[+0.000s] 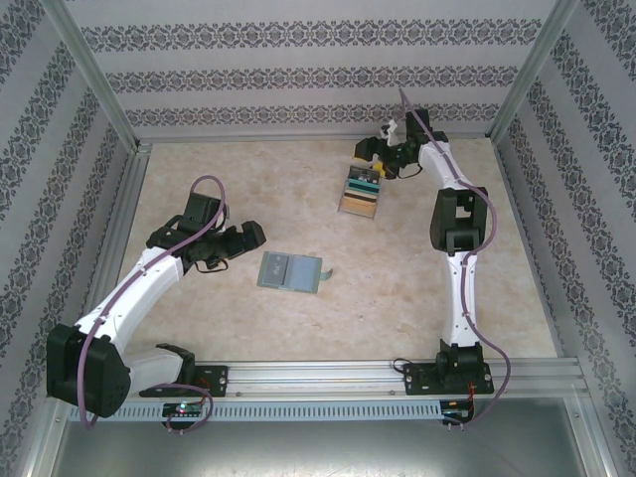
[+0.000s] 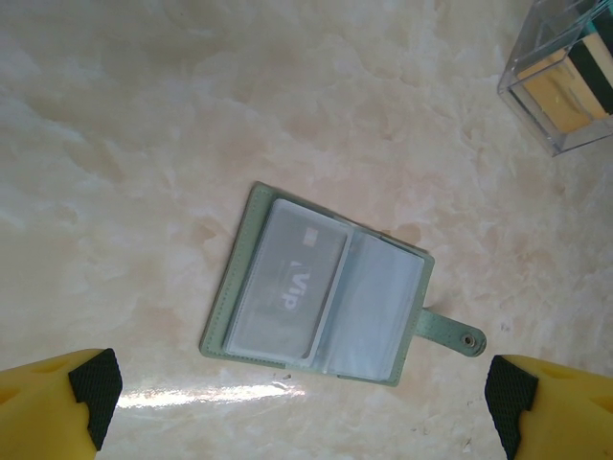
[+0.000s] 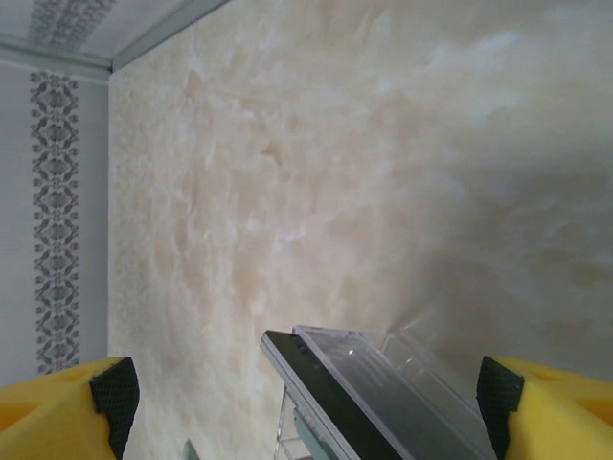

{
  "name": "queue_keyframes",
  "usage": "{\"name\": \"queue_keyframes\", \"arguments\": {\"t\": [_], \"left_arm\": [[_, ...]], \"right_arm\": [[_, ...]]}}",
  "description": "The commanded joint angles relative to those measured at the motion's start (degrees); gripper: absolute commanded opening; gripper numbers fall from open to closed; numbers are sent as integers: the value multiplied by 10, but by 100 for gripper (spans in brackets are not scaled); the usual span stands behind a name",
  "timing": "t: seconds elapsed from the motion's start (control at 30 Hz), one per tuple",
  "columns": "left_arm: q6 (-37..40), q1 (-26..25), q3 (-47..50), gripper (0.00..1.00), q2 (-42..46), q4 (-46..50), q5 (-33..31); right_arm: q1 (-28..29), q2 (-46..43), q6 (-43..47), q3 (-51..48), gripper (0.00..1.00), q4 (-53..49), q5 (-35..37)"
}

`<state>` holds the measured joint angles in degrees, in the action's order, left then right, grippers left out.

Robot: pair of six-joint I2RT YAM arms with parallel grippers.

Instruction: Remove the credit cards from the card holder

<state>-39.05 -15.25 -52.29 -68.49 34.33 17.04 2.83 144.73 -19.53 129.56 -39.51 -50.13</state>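
Beige marbled table (image 1: 248, 179): left gripper (image 2: 302, 398), jaws apart, hovers by open dull-green bifold card holder (image 2: 326, 287) at centre; right gripper (image 3: 306, 402), jaws apart, over clear plastic box (image 2: 536, 120). Risk: pale grey credit card (image 2: 287, 287) sits flush in sleeve, so a pinch may slip or drag the unpinned holder.

This is a robot test cell in a lab or workshop, not a home. The table (image 1: 248, 328) has a marble-look top. Bare metal posts (image 1: 92, 79) rise at its far corners, and flat wall panels (image 1: 318, 70) covered in striped, patterned paper stand along its far and side edges. A slotted metal rail (image 1: 328, 373) runs along the table's near edge. Bolted to it are a left arm (image 1: 139, 288) and a right arm (image 1: 459, 288), both white and black, with purple cables (image 1: 206, 179) looping over them.
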Motion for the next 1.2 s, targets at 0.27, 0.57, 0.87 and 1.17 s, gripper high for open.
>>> {"name": "queue_keyframes", "arguments": {"t": [0.27, 0.57, 0.87, 1.17], "left_arm": [[-4, 6, 13, 100, 38, 19, -7], [-10, 6, 27, 100, 63, 22, -3], [-16, 6, 48, 99, 103, 36, -6], [-15, 6, 54, 99, 108, 28, -1]], "right_arm": [[63, -77, 33, -156, 92, 9, -20], [96, -125, 28, -251, 92, 49, -15], [112, -149, 11, -274, 93, 71, 4], [76, -249, -7, -345, 98, 114, 83]]}}
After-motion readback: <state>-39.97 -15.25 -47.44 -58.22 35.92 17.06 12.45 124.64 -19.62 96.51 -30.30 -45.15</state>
